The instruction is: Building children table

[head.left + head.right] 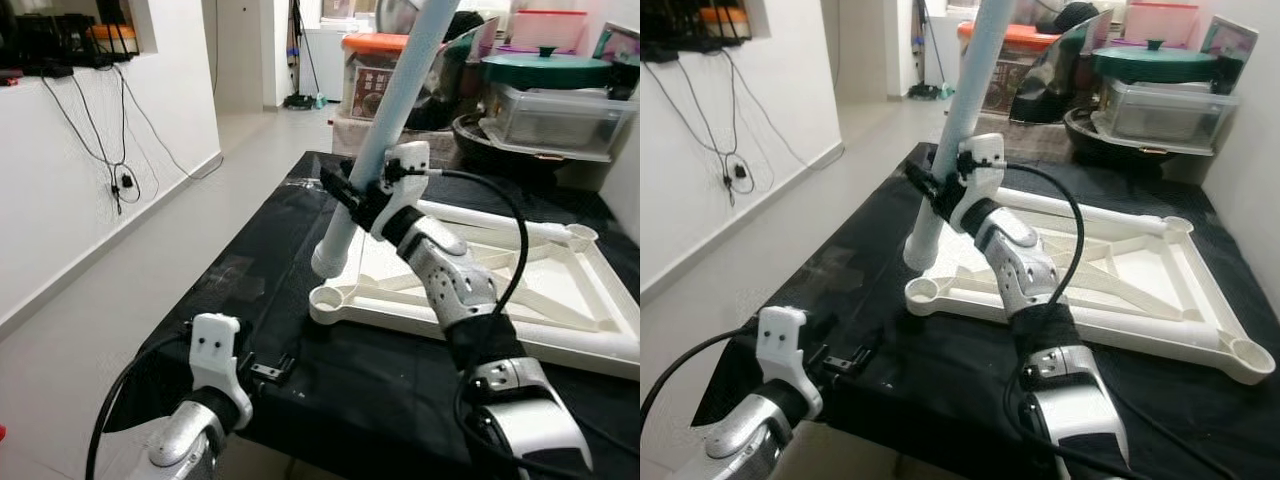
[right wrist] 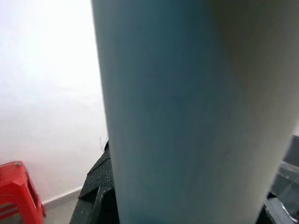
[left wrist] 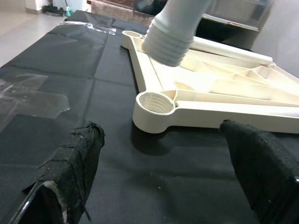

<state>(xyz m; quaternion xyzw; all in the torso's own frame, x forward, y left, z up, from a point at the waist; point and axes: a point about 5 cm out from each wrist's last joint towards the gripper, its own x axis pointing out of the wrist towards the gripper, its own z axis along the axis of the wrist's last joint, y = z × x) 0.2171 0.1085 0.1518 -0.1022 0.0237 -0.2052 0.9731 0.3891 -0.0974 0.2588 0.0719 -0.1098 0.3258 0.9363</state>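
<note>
Right claw (image 1: 352, 192) clamps the pale blue table leg (image 1: 385, 125), tilted above the white tabletop frame (image 1: 560, 290)'s near-left socket (image 3: 154, 102); left claw (image 3: 163, 182) gapes apart at the bench (image 1: 250, 290)'s near edge.

Bare black cloth (image 1: 250, 270) lies open left of the frame (image 1: 520, 300); containers (image 1: 555, 115) crowd behind.

My right arm covers part of the frame (image 1: 560, 300) near the cloth's (image 1: 260, 260) front edge. The leg (image 1: 390, 120) runs out past the picture's top, and its close surface blurs in my right wrist view. My right gripper's (image 1: 352, 196) fingers hold the leg between them, and their tips show past its left side.
</note>
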